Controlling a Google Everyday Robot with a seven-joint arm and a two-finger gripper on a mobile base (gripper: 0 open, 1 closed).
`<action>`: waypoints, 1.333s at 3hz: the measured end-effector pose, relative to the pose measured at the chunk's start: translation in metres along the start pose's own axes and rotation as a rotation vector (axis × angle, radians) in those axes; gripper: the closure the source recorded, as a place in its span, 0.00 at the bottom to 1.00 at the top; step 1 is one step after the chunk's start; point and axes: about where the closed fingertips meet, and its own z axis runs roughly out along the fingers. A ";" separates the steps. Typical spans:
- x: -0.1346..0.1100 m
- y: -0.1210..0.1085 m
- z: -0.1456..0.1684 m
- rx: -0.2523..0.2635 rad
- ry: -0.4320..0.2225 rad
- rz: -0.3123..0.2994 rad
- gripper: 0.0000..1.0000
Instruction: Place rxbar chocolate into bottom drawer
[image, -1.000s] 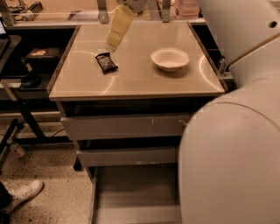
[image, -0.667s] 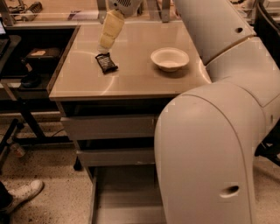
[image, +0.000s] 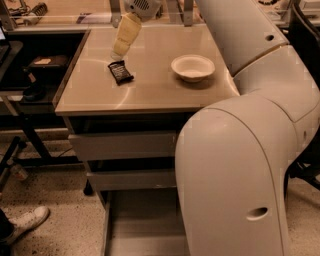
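The rxbar chocolate (image: 120, 72), a small black-wrapped bar, lies flat on the beige cabinet top (image: 150, 90), left of centre. My gripper (image: 118, 53), cream coloured, hangs from the top of the view, tilted, with its tip just above and behind the bar and apart from it. It holds nothing that I can see. The bottom drawer (image: 142, 225) is pulled out below the two shallower grey drawers; its grey floor shows and its right part is hidden by my arm.
A white bowl (image: 193, 67) stands on the cabinet top, right of the bar. My large white arm (image: 240, 165) fills the right side. A dark desk with a stand (image: 35, 75) is at the left. A person's white shoe (image: 27, 221) is on the floor at lower left.
The gripper has moved a little left, closer over the bar. My arm has swung left and now covers more of the drawers. The bar and the bowl have not moved.
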 end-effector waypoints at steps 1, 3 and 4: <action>0.011 -0.014 0.028 -0.027 -0.003 0.074 0.00; 0.030 -0.038 0.097 -0.094 0.025 0.188 0.00; 0.026 -0.043 0.101 -0.079 0.007 0.188 0.00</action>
